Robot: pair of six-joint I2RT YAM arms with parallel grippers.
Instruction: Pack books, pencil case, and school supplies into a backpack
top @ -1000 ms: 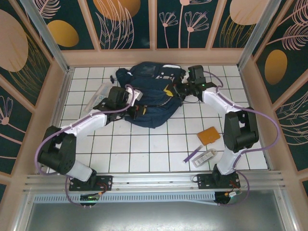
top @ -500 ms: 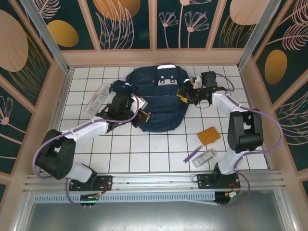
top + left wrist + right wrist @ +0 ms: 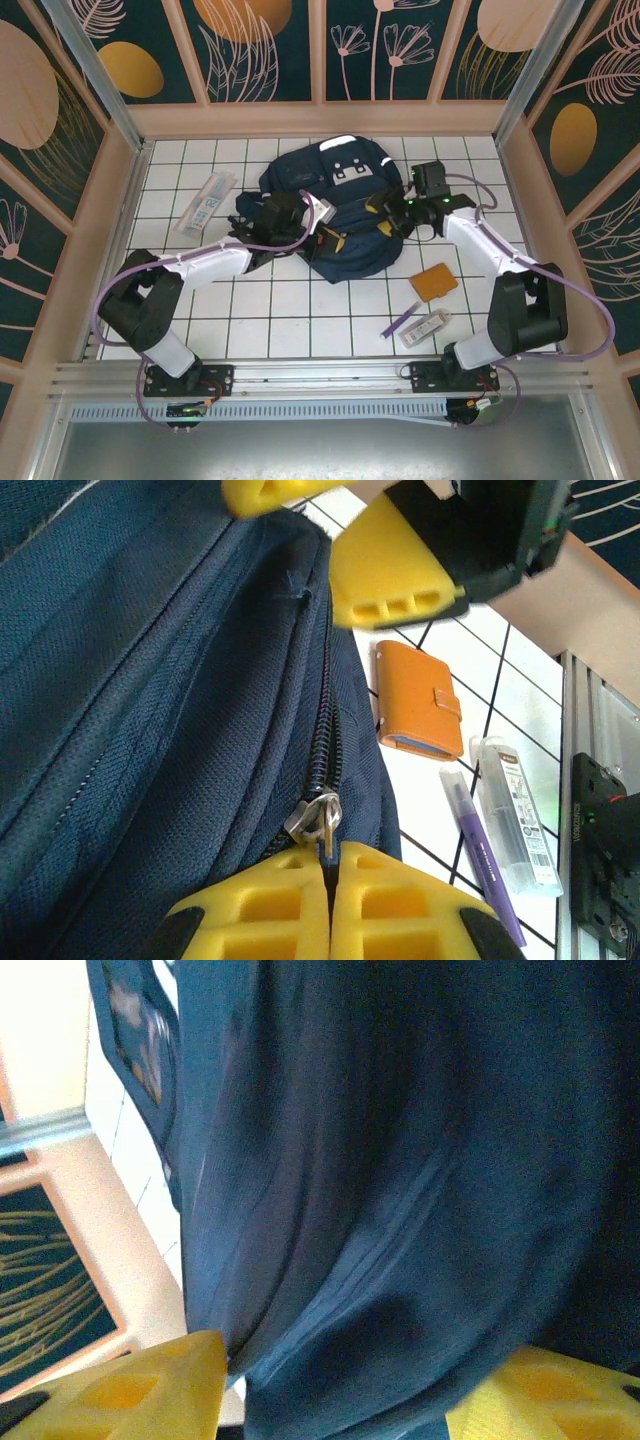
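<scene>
Holding the backpack, white tiles meet floral walls.

backpack shifted right, right claw now parted, left claw followed along

Quick colour rundown from us: the backpack is navy blue with pale grey patches and a silver zip pull. It sits on a white-tiled table with dark grid lines, and the walls are dark teal with orange ovals and pale pink leaf outlines. We also spot an orange book, a purple pen and a clear pack with dark print, and both the left end effector and right end effector have bright yellow fingers on white arms with black joints.
</scene>
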